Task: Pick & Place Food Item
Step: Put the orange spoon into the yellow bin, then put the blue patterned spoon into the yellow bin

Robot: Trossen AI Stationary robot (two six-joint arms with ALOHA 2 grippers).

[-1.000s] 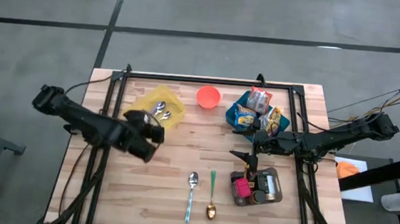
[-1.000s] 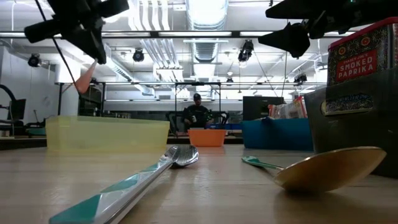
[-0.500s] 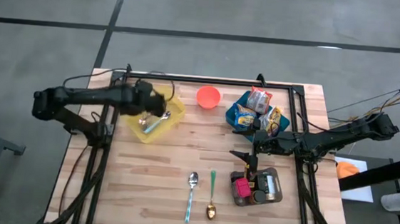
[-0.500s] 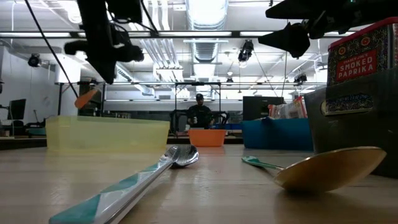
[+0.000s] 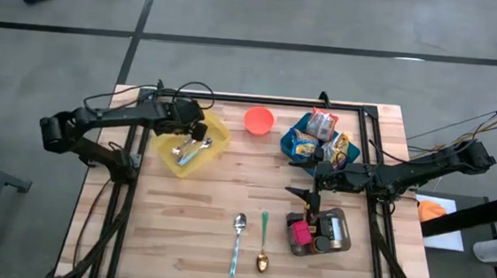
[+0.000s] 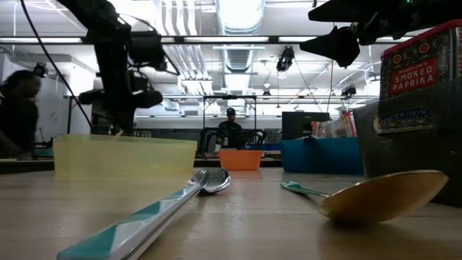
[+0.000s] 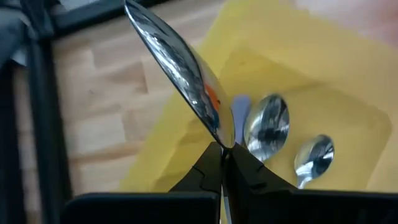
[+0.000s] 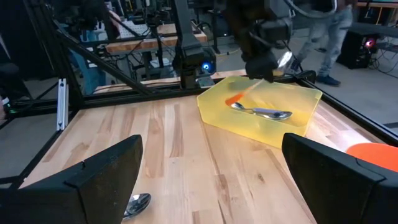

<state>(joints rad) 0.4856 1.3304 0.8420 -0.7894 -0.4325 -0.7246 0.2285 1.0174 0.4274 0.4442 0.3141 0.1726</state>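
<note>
My left gripper [image 5: 193, 128] hangs over the yellow bin [image 5: 193, 142] at the table's far left, shut on a silver spoon [image 7: 180, 74] with an orange handle [image 8: 240, 97]. Two more spoons [image 7: 268, 127] lie on the bin's floor. The low view shows the same gripper [image 6: 119, 119] just above the bin's rim [image 6: 124, 137]. My right gripper [image 5: 319, 171] waits open above the table's right middle, holding nothing. Its fingers [image 8: 99, 180] frame the right wrist view. My left gripper pinches the spoon's neck [image 7: 222, 142], where bowl meets handle, between its two fingertips. The fingers slant down from above. The bowl sticks out past the fingertips, and the orange handle slants down into the bin. I cannot tell whether the handle's end touches the bin floor.
An orange bowl [image 5: 258, 119] and a blue bin of snack packets [image 5: 319, 140] stand at the far side. A tray of spice tins [image 5: 319, 232] sits near right. Two spoons [image 5: 238, 240] [image 5: 262, 247] lie at the near middle. A black frame [image 5: 260, 99] borders the table.
My left gripper has swung from the table's left middle toward the far edge, over the yellow bin, rolling and sinking as it went. It stays shut on the spoon. The spoon's orange handle, first high above the bin, now dips below the rim.
</note>
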